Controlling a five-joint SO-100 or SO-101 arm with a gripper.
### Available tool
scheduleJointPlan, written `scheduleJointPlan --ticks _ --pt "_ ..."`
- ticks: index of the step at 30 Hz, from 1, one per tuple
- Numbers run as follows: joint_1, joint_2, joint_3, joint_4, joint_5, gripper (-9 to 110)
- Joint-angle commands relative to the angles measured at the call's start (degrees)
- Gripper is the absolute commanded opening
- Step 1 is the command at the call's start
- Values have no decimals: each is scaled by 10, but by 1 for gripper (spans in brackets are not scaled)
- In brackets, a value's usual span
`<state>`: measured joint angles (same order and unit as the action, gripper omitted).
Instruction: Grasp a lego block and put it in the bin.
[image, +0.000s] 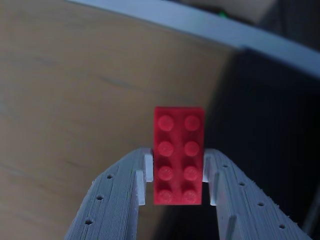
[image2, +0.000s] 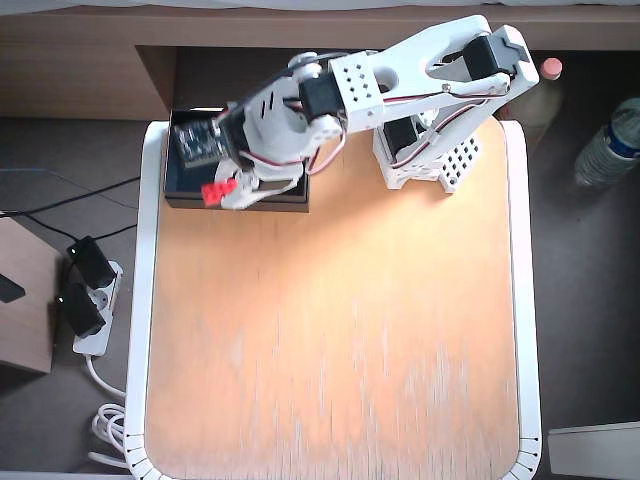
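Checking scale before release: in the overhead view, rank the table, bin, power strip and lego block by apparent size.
1. Light wooden white-rimmed table
2. Shallow black rectangular bin, partly hidden by the arm
3. White power strip on the floor
4. Small red plastic lego block

Red lego block (image: 178, 156) seemingly above black bin (image2: 186, 190).

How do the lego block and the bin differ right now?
The lego block is bright red and studded; the bin is black with a dark inside. The block is far smaller than the bin. The block is clamped in the tool, off the table, while the bin rests on the tabletop. Both are rectangular.
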<state>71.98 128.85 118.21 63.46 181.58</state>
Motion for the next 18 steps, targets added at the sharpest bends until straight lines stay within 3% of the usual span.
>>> scheduleJointPlan --ticks 1,18 --pt "70 33 -66 56 19 0" --pt "145 -8 -65 89 15 0"
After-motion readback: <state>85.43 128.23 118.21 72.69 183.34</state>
